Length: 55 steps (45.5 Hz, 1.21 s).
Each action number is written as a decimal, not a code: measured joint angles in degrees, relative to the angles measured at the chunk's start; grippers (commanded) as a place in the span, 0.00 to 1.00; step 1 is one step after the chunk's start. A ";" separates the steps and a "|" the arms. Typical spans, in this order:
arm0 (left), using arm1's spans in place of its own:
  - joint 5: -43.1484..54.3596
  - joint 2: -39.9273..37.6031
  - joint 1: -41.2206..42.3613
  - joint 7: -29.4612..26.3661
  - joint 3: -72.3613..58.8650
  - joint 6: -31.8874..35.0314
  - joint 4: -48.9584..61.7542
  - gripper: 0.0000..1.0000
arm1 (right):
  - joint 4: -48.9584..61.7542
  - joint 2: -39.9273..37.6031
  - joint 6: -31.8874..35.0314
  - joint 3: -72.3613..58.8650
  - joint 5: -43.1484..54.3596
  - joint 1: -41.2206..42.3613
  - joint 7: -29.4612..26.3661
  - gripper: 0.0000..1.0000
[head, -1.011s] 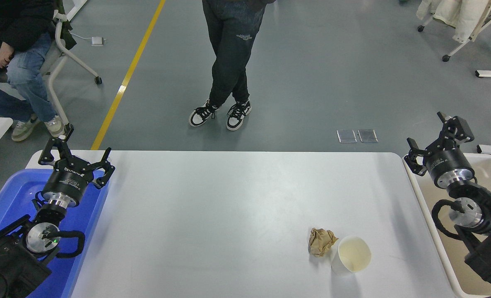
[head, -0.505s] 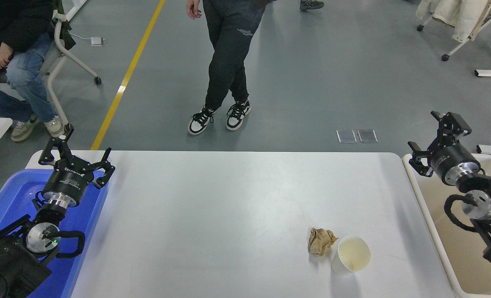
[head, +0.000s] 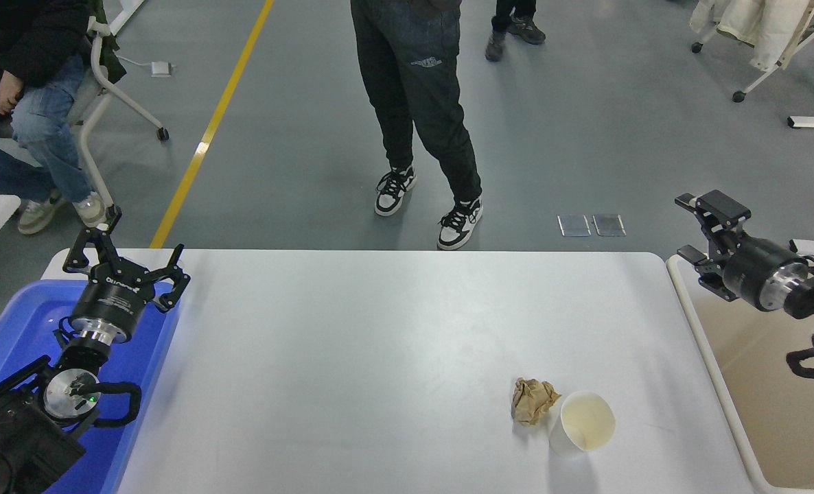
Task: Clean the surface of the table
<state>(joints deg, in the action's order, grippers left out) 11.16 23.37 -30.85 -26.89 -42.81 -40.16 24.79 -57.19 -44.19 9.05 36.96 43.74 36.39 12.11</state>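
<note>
The white table surface (head: 379,357) fills the middle of the head view. On it, at the lower right, are a crumpled brown paper ball (head: 532,401) and a white paper cup (head: 582,422) standing upright, touching each other. My right gripper (head: 694,228) is open and empty, up above the table's far right corner and the beige bin, pointing left. My left gripper (head: 124,250) is open and empty, parked over the blue bin at the lower left.
A blue plastic bin (head: 16,336) sits at the table's left end, a beige plastic bin (head: 777,391) at its right end. A person (head: 421,103) stands just beyond the far edge; another sits at the top left (head: 22,103).
My right arm has swung up and to the right, its gripper turning to point left. The standing person has stepped to the right. The paper ball, cup and left arm have not moved.
</note>
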 measured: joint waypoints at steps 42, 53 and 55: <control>0.00 -0.02 0.00 0.00 -0.02 -0.08 0.00 1.00 | -27.43 -13.14 4.68 -25.51 45.67 13.13 3.81 1.00; 0.00 -0.01 0.00 0.00 -0.02 -0.09 0.00 1.00 | -28.54 -12.44 4.70 -33.92 51.43 18.37 3.86 1.00; 0.00 -0.01 0.00 0.00 -0.02 -0.09 0.00 1.00 | -28.63 -12.25 4.70 -35.19 52.24 19.17 3.87 1.00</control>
<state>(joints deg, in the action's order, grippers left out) 11.16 23.35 -30.85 -26.90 -42.82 -40.26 24.79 -85.82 -56.43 13.75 1.77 95.98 55.56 15.98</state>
